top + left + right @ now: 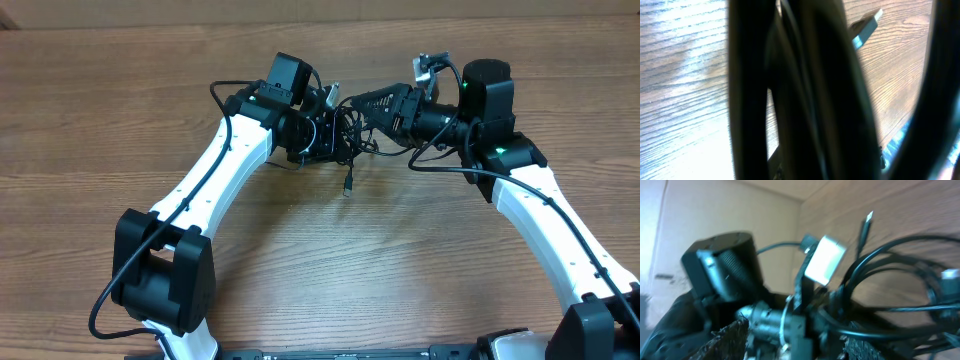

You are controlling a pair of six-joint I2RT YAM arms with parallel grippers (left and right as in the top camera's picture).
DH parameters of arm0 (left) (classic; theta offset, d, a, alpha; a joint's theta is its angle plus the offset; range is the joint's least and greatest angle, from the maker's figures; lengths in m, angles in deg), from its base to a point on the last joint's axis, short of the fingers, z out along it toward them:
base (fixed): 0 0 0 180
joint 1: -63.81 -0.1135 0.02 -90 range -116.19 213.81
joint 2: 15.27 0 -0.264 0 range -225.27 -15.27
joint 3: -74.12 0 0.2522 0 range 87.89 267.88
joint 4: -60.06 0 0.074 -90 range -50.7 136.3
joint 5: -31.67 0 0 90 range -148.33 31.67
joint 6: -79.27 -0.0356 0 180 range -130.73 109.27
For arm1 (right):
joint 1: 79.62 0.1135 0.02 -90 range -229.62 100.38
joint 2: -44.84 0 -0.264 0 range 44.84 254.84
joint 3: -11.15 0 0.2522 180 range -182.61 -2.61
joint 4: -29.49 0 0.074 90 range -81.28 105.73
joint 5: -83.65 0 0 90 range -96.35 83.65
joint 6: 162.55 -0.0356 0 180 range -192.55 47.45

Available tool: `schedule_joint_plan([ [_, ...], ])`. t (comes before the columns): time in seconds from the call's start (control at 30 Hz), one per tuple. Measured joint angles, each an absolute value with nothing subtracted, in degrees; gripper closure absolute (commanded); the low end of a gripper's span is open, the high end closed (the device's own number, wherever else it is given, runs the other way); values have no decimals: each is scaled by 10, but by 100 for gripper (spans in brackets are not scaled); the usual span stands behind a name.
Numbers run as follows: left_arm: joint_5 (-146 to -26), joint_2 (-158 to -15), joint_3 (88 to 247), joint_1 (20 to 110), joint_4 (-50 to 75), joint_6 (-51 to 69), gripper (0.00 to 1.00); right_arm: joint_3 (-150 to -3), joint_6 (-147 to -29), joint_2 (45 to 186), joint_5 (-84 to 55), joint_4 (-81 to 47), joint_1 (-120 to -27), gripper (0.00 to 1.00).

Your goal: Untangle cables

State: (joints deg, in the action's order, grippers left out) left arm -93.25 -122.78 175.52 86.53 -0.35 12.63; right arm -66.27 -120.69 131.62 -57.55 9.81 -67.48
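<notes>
Cables (345, 140): black tangle held up far-middle off the table (330, 270), right between the two grippers.
Left gripper (332, 124): fingers pinched together on the tangle (its own camera is mostly blurry black strands up close, plus a silvery-blue tip (865, 27)).
Right gripper (358, 104): fingers (730, 337) spread apart, strands crossing the gap, nothing clamped.
Loose end: one plug (348, 187) trails toward the near side, just clear of the knot.
Open room: bare wood between the arms on the near side; the far edge is closer.
</notes>
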Motion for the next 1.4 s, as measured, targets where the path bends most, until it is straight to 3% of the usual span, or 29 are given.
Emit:
schedule_joint_plan([
  [0.27,-937,-1228,1755,865,-3,128,94,-663,-1220,1316,-603,59,-675,40],
  [0.73,-972,-1228,1755,866,-4,129,92,-662,-1212,1316,-542,50,-656,96],
  [0.87,-973,-1228,1755,866,-4,129,91,-662,-1212,1316,-534,50,-656,96],
  [0.97,-973,-1228,1755,866,-4,129,80,-662,-1212,1316,-528,51,-656,96],
  [1.17,-934,-1228,1757,868,-30,131,68,-660,-1221,1317,-523,116,-653,96],
  [1.4,-835,-1231,1755,868,-75,131,66,-701,-1238,1303,-519,161,-677,96],
])
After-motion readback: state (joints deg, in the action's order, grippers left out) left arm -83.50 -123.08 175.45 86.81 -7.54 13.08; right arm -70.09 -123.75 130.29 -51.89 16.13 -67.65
